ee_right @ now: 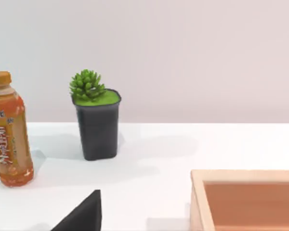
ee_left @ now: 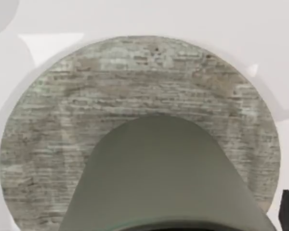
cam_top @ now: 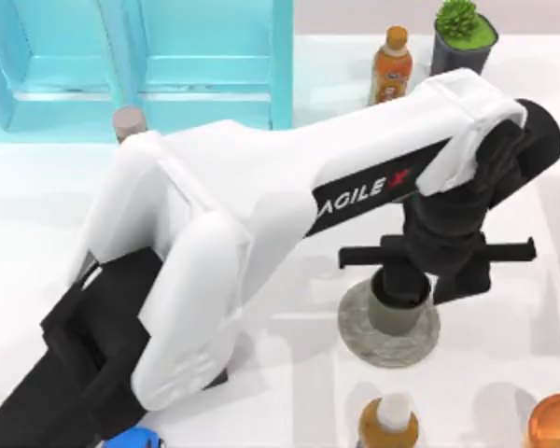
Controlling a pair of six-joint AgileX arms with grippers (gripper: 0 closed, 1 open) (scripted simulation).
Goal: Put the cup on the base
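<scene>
The big white left arm reaches from the bottom left of the table across to the right side, with its black wrist bent down. The left gripper [cam_top: 403,280] points straight down, right over the small olive-grey round cup [cam_top: 399,310]. The black gripper sits on top of the cup and hides its top, so I cannot tell if it is holding the cup or has let go.

The cup stands upright on the flat round grey stone base [cam_top: 389,329]. It is near the middle of the base, with grey stone showing all around it. In the left wrist view, the cup [ee_left: 164,178] is close up, with the base [ee_left: 135,82] behind it like a big ring.

The white table [cam_top: 504,373] holds other things too. At the back are an orange drink bottle [cam_top: 391,65] and a dark pot with a green plant [cam_top: 461,37]. A light blue box [cam_top: 140,61] is at the back left. Another orange bottle [cam_top: 389,422] stands at the front, and an orange container [cam_top: 553,422] is at the front right corner.

The right wrist view looks across at the orange bottle [ee_right: 7,130] and the plant pot [ee_right: 97,118], well apart from each other.
</scene>
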